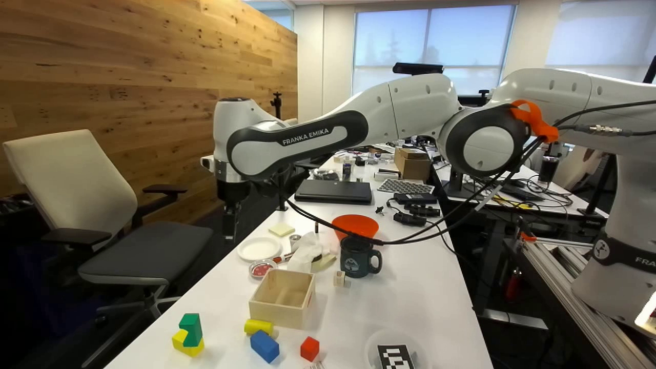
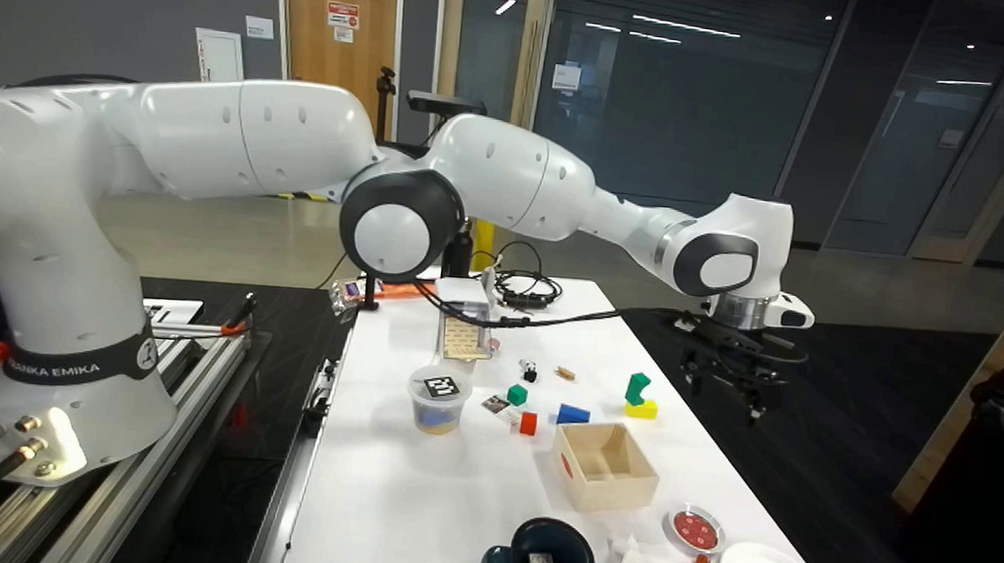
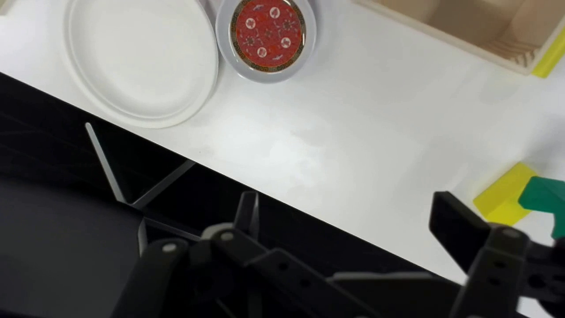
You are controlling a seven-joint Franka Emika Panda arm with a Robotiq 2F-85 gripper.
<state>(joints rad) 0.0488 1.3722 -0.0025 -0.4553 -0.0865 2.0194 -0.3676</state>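
Green block point(image 3: 545, 196) rests on a yellow block point(image 3: 503, 194) at the right edge of the wrist view, to the right of the claw point(image 3: 353, 221) and apart from it. The claw stands wide open with nothing between its fingers point(image 3: 457, 232). In an exterior view, the green block point(image 1: 192, 328) is at lower left, and the claw hangs higher up and to its right in the frame. A wooden box point(image 1: 277, 313) stands at lower middle there, with a yellow cylinder point(image 1: 258, 327), blue block point(image 1: 265, 346) and red cube point(image 1: 309, 349) near it.
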